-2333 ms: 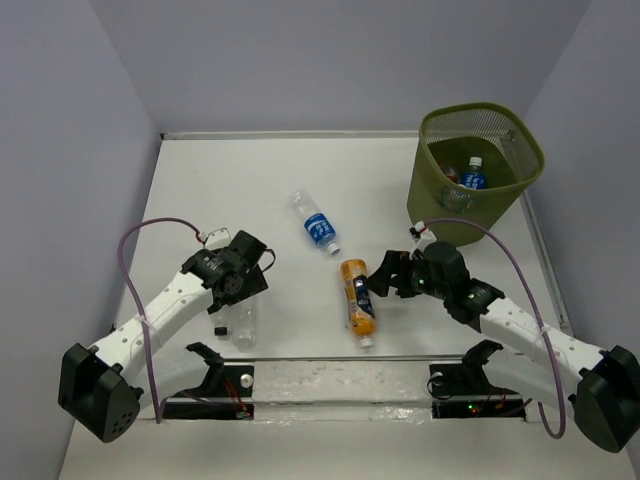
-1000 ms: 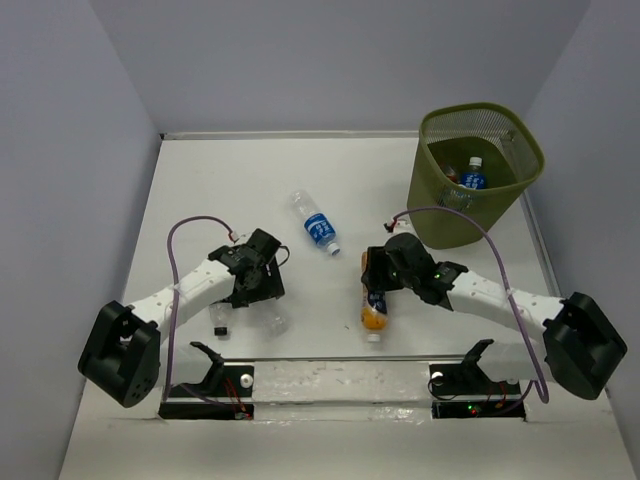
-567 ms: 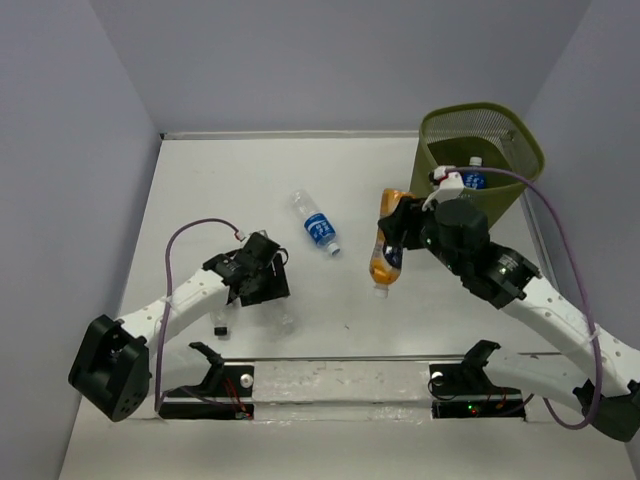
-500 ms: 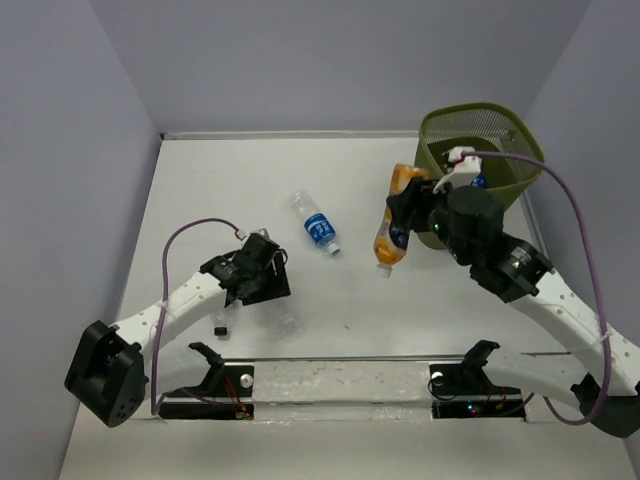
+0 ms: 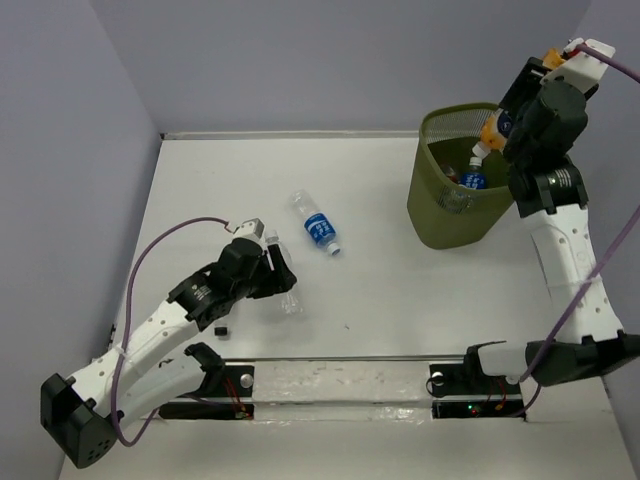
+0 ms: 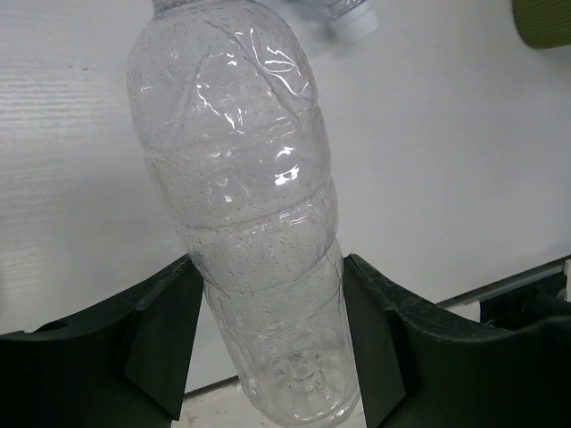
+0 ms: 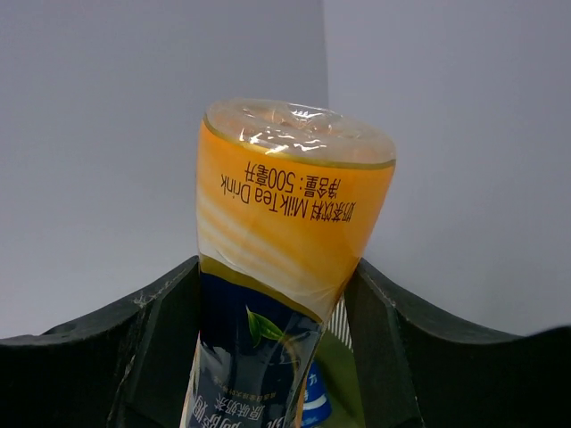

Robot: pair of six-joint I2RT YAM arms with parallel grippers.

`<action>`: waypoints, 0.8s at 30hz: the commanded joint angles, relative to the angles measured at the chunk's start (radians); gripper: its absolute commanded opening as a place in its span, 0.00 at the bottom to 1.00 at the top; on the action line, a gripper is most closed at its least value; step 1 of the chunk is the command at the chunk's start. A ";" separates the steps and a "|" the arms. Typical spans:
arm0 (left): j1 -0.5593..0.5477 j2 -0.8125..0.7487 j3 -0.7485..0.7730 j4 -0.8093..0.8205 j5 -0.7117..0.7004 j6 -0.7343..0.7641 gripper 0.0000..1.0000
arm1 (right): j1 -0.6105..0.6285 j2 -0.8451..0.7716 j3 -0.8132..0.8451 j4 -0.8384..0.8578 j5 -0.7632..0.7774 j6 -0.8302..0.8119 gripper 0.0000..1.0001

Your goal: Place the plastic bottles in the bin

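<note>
Your right arm is raised high at the far right. Its jaws are clamped on the orange bottle, gripping the body from both sides. The bottle's long axis is steeply tilted, with the cap end pointing down toward the mouth of the bin, where other bottles already lie. From the overhead view the bottle looks to hang above the opening near the far-right rim, but height hides the true line, so check that before you let go. Your left jaws are pressed on both flanks of the clear bottle near its base. Its long axis runs crosswise to the way the jaws point, neck toward the back, low over the desk. The bin lies well off to that arm's right. The blue-labelled bottle lies on the desk, nearer your left arm.
</note>
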 commanded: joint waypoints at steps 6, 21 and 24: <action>-0.036 -0.098 0.033 0.132 -0.002 0.029 0.36 | -0.099 0.162 -0.068 0.186 -0.112 -0.035 0.26; -0.125 0.095 0.388 0.186 -0.119 0.057 0.35 | -0.099 -0.208 -0.311 0.004 -0.402 0.155 0.92; -0.138 0.177 0.518 0.192 -0.151 0.080 0.35 | -0.099 -0.284 -0.338 -0.065 -0.509 0.236 0.68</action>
